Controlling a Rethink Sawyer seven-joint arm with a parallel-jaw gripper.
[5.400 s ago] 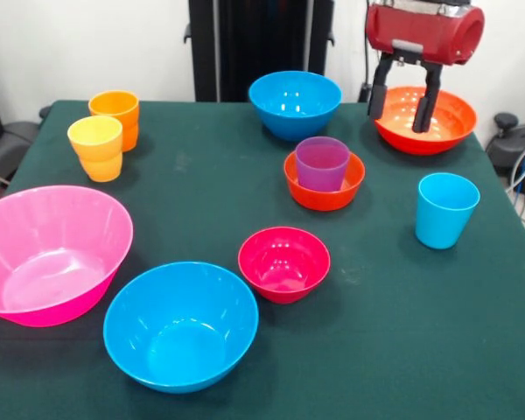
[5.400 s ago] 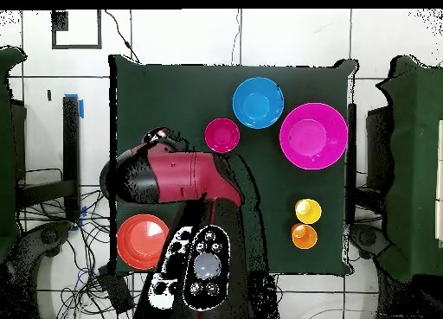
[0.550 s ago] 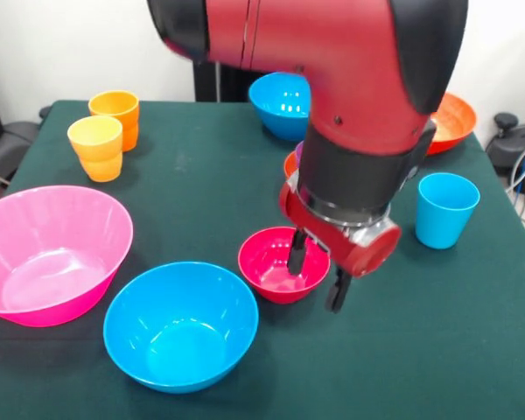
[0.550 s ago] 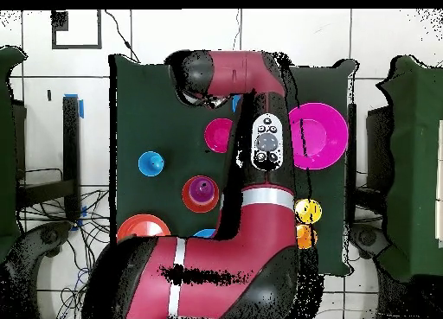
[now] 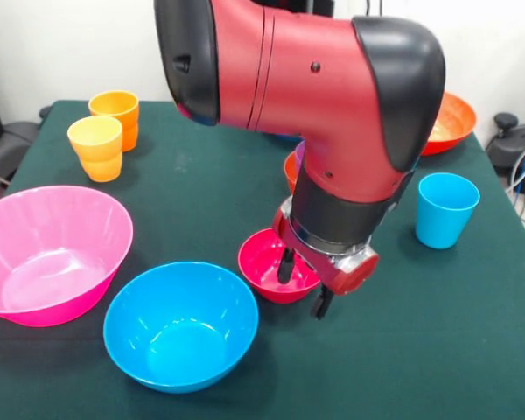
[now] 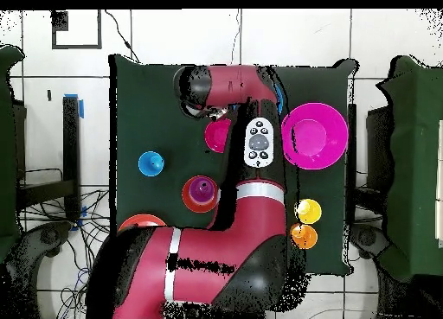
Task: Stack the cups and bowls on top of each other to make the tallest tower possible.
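Front view: the tool (image 5: pixel 303 284) stands open, one finger inside the small magenta bowl (image 5: pixel 267 260), the other outside its rim, above the bench (image 5: pixel 420 332). Overhead view: the arm covers part of that bowl (image 6: pixel 216 135); purple cup (image 6: pixel 201 191) sits in the small orange-red bowl (image 6: pixel 190 200)

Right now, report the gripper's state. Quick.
Gripper: open, holding nothing; one finger inside the magenta bowl, the other outside its rim.
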